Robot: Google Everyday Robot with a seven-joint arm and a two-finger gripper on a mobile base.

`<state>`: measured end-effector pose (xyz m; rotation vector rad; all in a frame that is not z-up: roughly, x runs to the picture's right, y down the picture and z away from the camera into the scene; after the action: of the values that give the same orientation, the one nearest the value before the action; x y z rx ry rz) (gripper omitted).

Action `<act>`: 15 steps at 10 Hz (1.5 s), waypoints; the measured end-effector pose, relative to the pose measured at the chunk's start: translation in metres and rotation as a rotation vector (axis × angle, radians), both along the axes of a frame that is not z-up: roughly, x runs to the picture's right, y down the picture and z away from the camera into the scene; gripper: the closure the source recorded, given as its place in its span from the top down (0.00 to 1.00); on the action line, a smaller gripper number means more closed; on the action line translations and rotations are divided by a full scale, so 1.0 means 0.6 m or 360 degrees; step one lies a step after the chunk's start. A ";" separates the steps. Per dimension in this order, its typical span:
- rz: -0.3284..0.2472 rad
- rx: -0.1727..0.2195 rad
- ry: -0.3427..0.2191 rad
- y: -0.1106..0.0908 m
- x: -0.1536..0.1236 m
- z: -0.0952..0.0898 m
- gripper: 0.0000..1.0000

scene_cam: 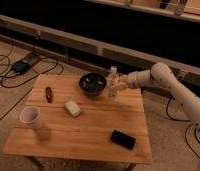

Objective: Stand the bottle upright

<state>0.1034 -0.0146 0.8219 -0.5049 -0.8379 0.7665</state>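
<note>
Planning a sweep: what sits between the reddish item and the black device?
The cream block, in the camera view. The gripper is at the bottle.
</note>
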 end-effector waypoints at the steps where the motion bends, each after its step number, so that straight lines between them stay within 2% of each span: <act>1: 0.0009 0.0026 -0.0006 0.004 0.000 -0.001 0.00; 3: 0.0019 0.0061 -0.0014 0.024 -0.001 0.003 0.00; 5: 0.0008 0.0064 -0.0019 0.047 -0.006 0.009 0.00; 10: -0.0054 0.0023 -0.0029 0.090 -0.029 0.034 0.00; 13: -0.0083 0.0010 -0.0013 0.100 -0.041 0.053 0.00; 15: -0.0067 0.0017 0.0014 0.095 -0.037 0.067 0.00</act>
<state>0.0813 0.0424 0.8620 -0.5082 -0.8206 0.7248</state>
